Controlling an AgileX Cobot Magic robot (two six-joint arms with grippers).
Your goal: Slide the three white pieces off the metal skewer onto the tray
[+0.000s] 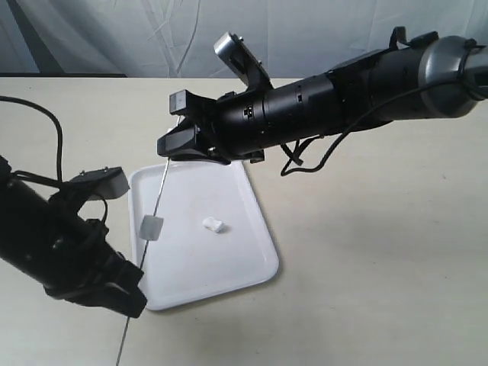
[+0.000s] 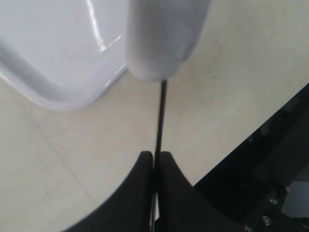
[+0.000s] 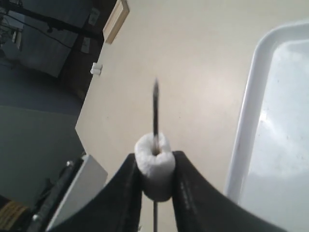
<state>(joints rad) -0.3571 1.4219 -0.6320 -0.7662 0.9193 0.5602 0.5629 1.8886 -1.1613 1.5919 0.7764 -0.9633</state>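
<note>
Where the metal skewer [image 1: 161,191] slants up across the left side of the tray [image 1: 198,267], the left gripper [image 2: 155,157] pinches its lower end, jaws narrowed right down onto the rod, just past the tray's near corner and above the table [image 1: 366,252]. Right gripper [image 3: 155,155] at the upper end, jaws pressed against both sides of the top white piece [image 3: 154,179], which is threaded with the pointed tip poking out past it. Second white piece [image 1: 152,227] threaded mid-rod over the tray's left rim; third white piece [image 1: 213,224] lies loose on the tray floor, apart from the skewer.
</note>
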